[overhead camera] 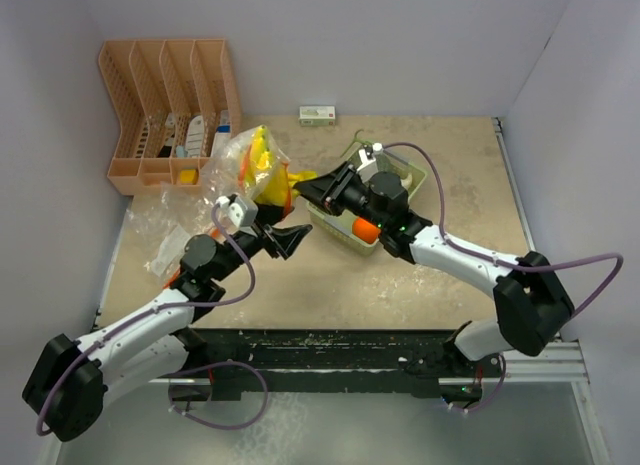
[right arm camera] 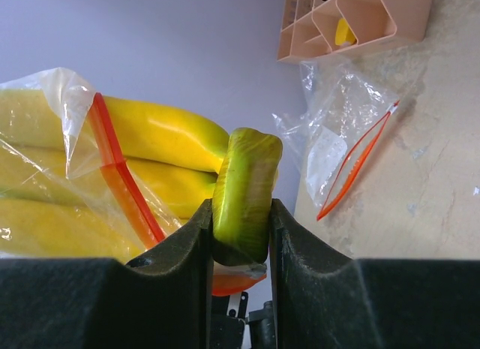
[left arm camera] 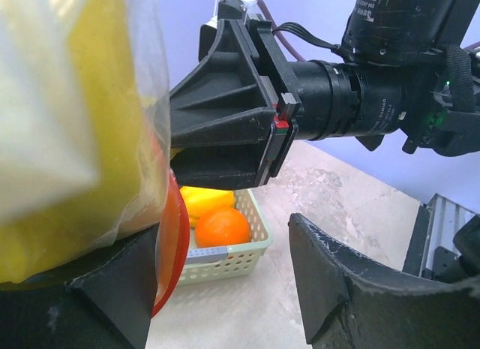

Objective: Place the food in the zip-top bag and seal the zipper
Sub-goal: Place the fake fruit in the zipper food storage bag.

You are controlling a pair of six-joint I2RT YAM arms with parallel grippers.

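So my right gripper [right arm camera: 240,214] is clamped on the green stem end of the banana bunch [right arm camera: 150,139], just left of the basket [overhead camera: 345,240], up off the counter [overhead camera: 400,285]. The bananas' long axis runs away from the basket into the zip-top bag [right arm camera: 67,94]. My left gripper [left arm camera: 225,289] gapes wide, holding nothing, with the bag against one finger. Right arm's the pusher, I reckon.

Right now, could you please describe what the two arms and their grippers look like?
The left arm and right arm have white links and black joints. The left gripper and right gripper are black with wedge-shaped fingers. A thin purple cable loops along each arm. A green light glows on the right wrist.
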